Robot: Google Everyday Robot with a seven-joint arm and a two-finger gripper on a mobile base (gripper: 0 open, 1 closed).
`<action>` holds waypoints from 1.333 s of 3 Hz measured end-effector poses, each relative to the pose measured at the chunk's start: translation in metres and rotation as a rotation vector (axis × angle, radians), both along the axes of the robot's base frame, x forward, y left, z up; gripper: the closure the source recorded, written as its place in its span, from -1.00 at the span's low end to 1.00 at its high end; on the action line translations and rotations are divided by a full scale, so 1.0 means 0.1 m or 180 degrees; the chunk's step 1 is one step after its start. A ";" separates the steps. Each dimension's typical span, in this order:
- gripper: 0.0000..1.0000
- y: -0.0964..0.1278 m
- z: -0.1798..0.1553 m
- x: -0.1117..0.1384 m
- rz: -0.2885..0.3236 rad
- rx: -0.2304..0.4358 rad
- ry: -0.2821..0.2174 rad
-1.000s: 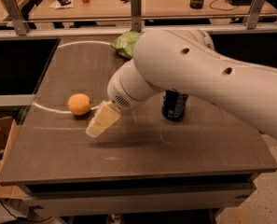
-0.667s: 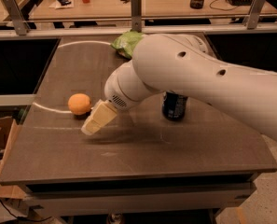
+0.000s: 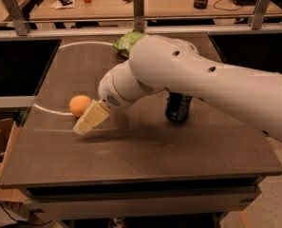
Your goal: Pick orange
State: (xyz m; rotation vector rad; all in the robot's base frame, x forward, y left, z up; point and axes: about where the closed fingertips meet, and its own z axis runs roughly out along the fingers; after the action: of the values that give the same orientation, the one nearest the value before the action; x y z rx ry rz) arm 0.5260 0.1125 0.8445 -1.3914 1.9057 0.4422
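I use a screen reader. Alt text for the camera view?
The robot's gripper hangs low over a dark table, close to the near side of the orange. A dark can stands behind the white arm, and a green bag lies farther back.

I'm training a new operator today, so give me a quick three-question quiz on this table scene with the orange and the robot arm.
1. Multiple choice: where is the gripper relative to the orange?
A) Right next to it, on the near side
B) Over at the table's far right corner
C) Touching the can
2. True or false: the dark can lies tipped over on the table.
3. Fill in: the green bag sits towards the table's ___ edge.

Key: 1 A. 2 False, it stands upright. 3 far.
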 end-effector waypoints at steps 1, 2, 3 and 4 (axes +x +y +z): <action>-1.00 0.14 -0.01 0.01 0.0170 0.0123 0.0052; -1.00 0.26 0.00 -0.03 0.0378 0.0245 0.0092; -1.00 0.36 0.02 -0.06 0.0537 0.0345 0.0101; -0.68 0.42 0.02 -0.09 0.0635 0.0404 0.0098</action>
State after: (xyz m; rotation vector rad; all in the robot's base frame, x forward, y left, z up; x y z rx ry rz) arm 0.5175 0.1541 0.8467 -1.5032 1.7376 0.6729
